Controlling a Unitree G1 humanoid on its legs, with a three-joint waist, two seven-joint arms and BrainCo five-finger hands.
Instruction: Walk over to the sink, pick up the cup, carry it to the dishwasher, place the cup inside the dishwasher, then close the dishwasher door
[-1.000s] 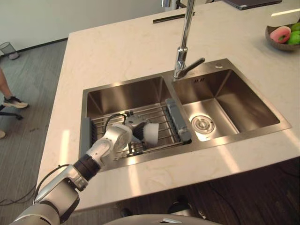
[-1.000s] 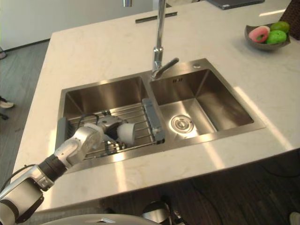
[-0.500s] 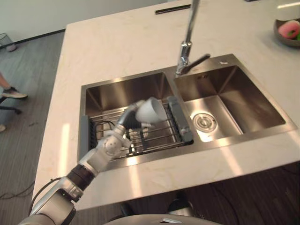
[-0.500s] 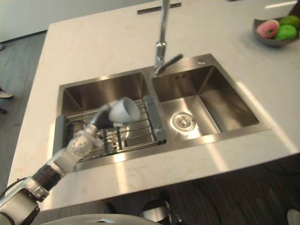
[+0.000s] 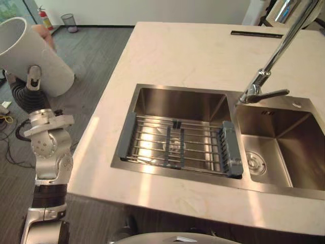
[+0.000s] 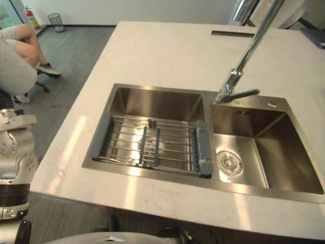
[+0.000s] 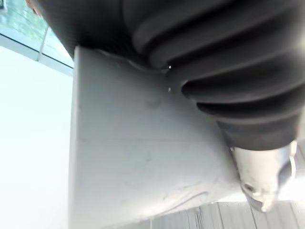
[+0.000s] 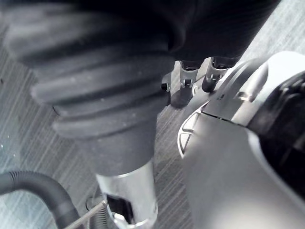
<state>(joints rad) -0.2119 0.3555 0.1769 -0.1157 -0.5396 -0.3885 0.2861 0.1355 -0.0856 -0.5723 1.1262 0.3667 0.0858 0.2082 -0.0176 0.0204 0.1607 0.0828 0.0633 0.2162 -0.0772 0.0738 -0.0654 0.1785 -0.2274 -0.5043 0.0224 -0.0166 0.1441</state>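
The white cup (image 5: 30,53) is up in the air at the far left, off the counter's left edge, mouth tilted up. My left hand (image 5: 33,77) is shut on it from below, thumb against its wall. The left wrist view shows the cup's wall (image 7: 138,157) right against the hand's dark cover. The steel double sink (image 5: 177,104) lies in the counter to the right of the cup, with a wire dish rack (image 5: 177,147) across the left basin. My right hand (image 8: 190,78) hangs low over the grey floor, fingers relaxed, holding nothing.
A tall faucet (image 5: 264,86) rises between the basins. The pale counter (image 5: 193,56) has a black strip (image 5: 256,34) at its far side. A seated person (image 6: 18,61) is on the floor side at left. A waste bin (image 5: 68,23) stands far back.
My left hand has lifted the cup out of the sink rack, up and far to the left past the counter edge. The camera has swung left, so the sink now sits further right.
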